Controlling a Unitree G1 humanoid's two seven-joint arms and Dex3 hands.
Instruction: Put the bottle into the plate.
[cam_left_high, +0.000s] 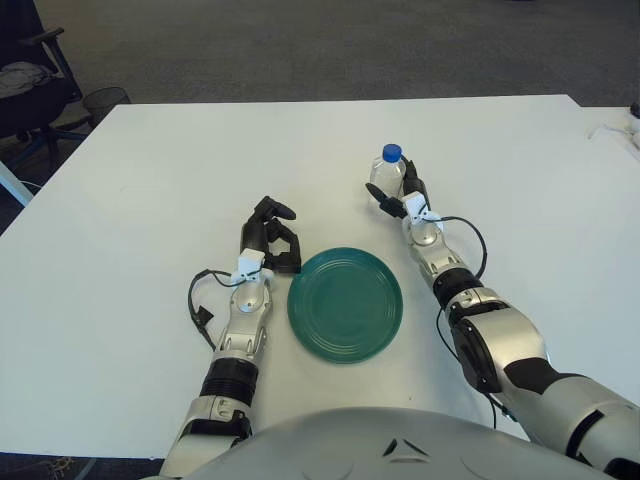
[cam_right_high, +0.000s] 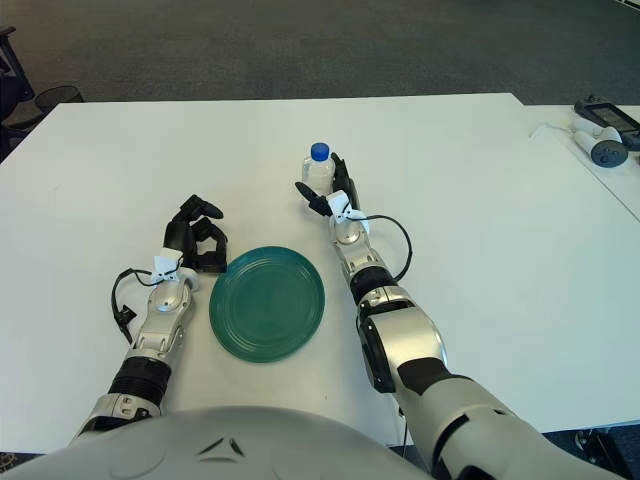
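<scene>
Bottle (cam_left_high: 388, 172), one only, clear with a blue cap, stands upright on the white table (cam_left_high: 150, 200), beyond the single green plate (cam_left_high: 345, 304) and to its right. The right hand (cam_left_high: 404, 198) has its fingers spread beside the bottle. The left hand (cam_left_high: 268, 238), fingers curled and holding nothing, shows just left of the plate. Only the right eye view shows a grey device (cam_right_high: 603, 124) on the neighbouring table; both eye views show an office chair (cam_left_high: 30, 80).

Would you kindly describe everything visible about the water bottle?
The water bottle is small, of clear plastic, with a blue screw cap on. It stands upright on the white table, beyond the green plate and apart from it. The right robot hand is at it, fingers spread beside its lower body.
</scene>
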